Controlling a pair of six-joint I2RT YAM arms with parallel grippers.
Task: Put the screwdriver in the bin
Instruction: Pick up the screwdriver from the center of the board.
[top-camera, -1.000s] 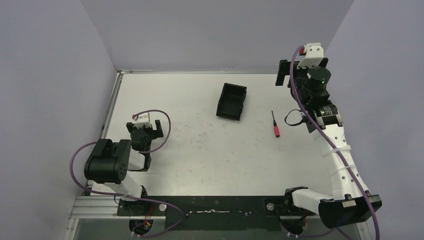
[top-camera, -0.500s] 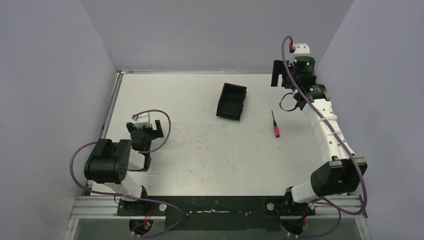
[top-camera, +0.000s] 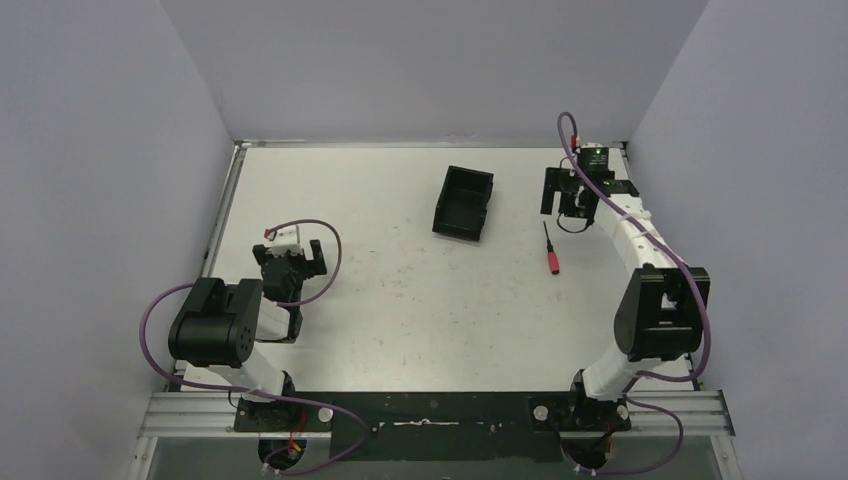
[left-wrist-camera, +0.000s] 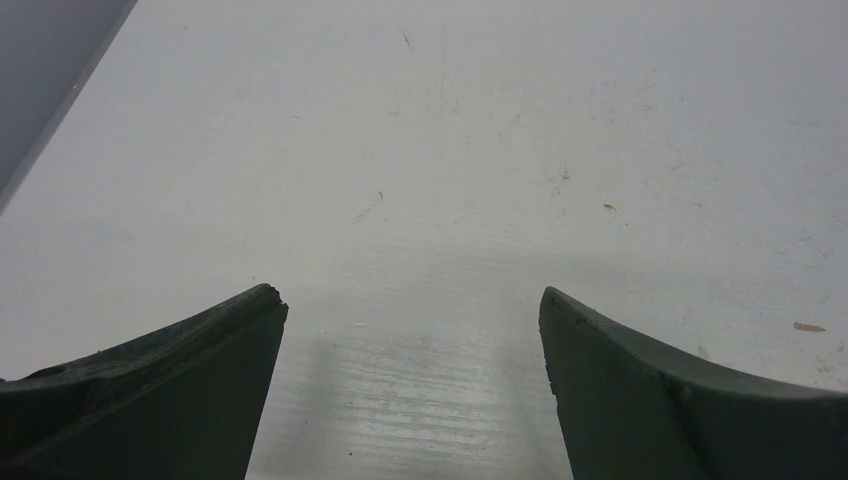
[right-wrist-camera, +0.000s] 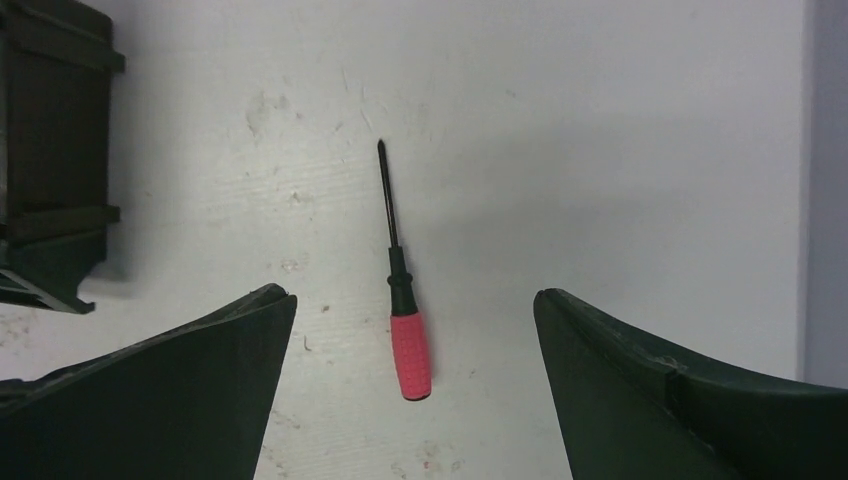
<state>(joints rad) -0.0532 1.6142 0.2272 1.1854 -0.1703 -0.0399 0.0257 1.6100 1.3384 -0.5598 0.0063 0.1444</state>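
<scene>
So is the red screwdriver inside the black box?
No, the screwdriver lies on the bare table, apart from the bin and to its right.

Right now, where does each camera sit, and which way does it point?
Top external: high behind the arms, looking down on the table; shows left arm, right arm, bin, screwdriver.
Left wrist: on the left gripper, facing the table; its two fingers show.
Right wrist: on the right gripper, facing down at the screwdriver; its two fingers show.
Shared: top and right wrist both show screwdriver and bin.
</scene>
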